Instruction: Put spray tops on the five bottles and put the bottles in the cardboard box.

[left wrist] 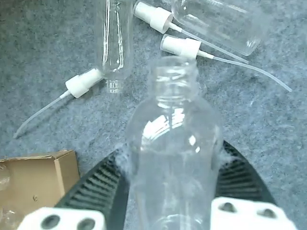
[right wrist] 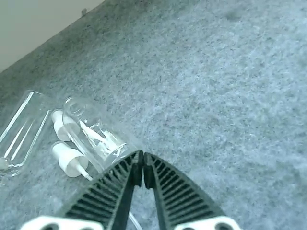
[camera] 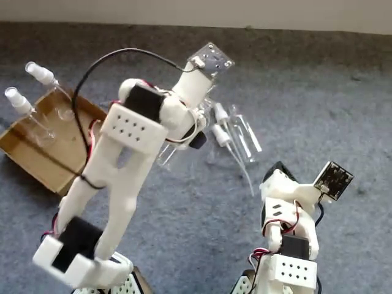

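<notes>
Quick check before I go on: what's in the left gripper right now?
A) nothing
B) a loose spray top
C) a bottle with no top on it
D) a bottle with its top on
C: the left gripper is shut on a clear bottle whose neck is bare, and the spray tops lie loose beyond it.

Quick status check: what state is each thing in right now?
held bottle: uncapped, gripped by left claw.
left claw: shut on held bottle.
right claw: shut, empty.
two loose bottles: uncapped, lying on carpet.
three spray tops: loose on carpet.
cardboard box: open, holds two capped bottles.
</notes>
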Robot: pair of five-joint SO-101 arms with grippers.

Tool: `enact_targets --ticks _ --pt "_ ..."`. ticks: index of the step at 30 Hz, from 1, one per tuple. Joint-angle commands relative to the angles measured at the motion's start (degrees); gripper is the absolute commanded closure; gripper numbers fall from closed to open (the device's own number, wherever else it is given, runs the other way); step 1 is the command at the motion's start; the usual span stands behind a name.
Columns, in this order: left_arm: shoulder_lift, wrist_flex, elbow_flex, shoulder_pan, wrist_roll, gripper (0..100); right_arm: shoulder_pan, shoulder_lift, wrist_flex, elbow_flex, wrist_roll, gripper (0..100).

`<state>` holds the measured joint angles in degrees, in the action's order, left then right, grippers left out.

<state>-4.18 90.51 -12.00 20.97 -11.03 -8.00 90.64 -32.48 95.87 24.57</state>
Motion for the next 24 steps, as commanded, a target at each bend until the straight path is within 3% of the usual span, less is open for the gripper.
enact_targets --ticks 1,15,24 --pt "-11.2 4.6 -2.2 1.0 -0.1 88 0.4 0.7 -0.1 -0.2 -0.8 98.8" --pt "-37.8 8.3 -1.6 0.6 -0.1 88 0.5 0.7 -0.1 -0.2 -0.8 98.8" --pt "-56.0 5.1 19.6 0.6 -0.4 88 0.5 0.7 -0.1 -0.2 -0.8 98.8"
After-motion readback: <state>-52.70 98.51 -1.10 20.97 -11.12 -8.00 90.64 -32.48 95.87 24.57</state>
